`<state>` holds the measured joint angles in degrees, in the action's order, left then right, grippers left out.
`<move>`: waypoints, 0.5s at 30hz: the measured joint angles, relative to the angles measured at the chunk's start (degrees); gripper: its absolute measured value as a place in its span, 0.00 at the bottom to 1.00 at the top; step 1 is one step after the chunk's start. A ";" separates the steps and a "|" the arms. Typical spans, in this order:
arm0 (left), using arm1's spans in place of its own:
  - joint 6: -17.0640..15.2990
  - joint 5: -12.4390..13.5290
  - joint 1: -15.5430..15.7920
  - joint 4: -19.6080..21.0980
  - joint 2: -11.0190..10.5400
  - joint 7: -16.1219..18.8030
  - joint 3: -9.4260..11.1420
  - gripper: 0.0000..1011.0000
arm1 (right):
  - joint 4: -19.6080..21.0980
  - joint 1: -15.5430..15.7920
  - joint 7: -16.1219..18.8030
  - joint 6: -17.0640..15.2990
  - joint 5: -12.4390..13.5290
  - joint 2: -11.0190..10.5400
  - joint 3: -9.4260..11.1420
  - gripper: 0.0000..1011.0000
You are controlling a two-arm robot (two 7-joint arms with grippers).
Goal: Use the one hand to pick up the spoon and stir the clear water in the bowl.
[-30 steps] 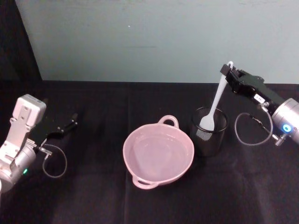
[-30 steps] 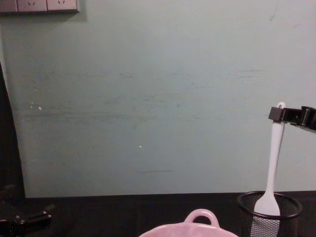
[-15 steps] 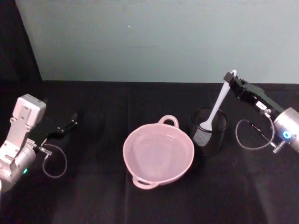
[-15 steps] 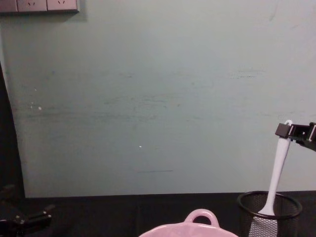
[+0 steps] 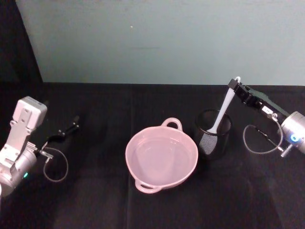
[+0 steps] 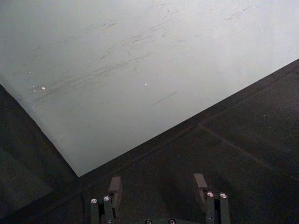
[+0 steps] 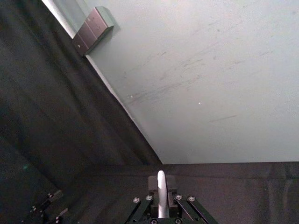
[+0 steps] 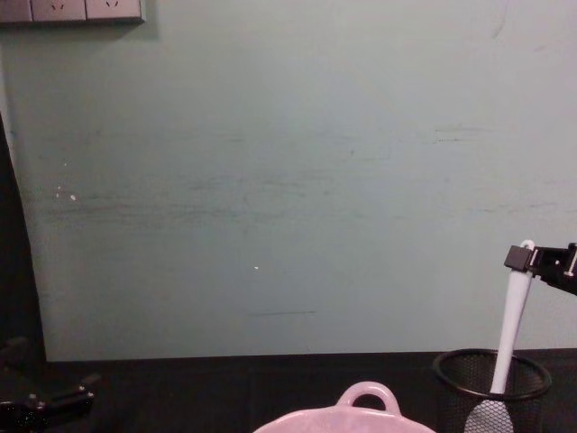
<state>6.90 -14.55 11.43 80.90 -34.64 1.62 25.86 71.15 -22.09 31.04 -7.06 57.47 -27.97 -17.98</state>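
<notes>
Black cloth tabletop [image 5: 143, 210] against pale green wall. Slim white plastic spoon [image 5: 223, 110] pinched at handle tip by long black right gripper [image 5: 237, 85], head down inside black wire-mesh cup [image 5: 213, 134], just beside wide pale pink bowl [image 5: 161, 156]. Likely put-down step; next: let go of spoon in cup. Right arm reaching in from right, angled; left gripper [image 5: 69, 129] parked far left, parted, empty

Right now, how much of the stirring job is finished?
Done: the right gripper is shut on the spoon near its handle tip. In hand: the spoon head sits inside the black mesh cup, not the bowl. Left: let go of it in the cup. The left gripper is parked, open.
</notes>
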 joint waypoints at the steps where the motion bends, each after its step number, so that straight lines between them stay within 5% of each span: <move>1: 0.00 0.00 0.00 0.00 0.00 0.00 0.00 0.99 | -0.31 -0.17 0.30 -0.06 0.17 -0.04 -0.12 0.11; 15: 0.00 0.00 0.00 0.00 0.00 0.00 0.00 0.99 | -3.47 -1.54 3.17 0.42 2.67 -0.11 -1.37 0.17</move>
<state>6.91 -14.55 11.43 80.90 -34.65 1.62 25.86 67.69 -23.64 34.21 -6.64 60.15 -28.08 -19.35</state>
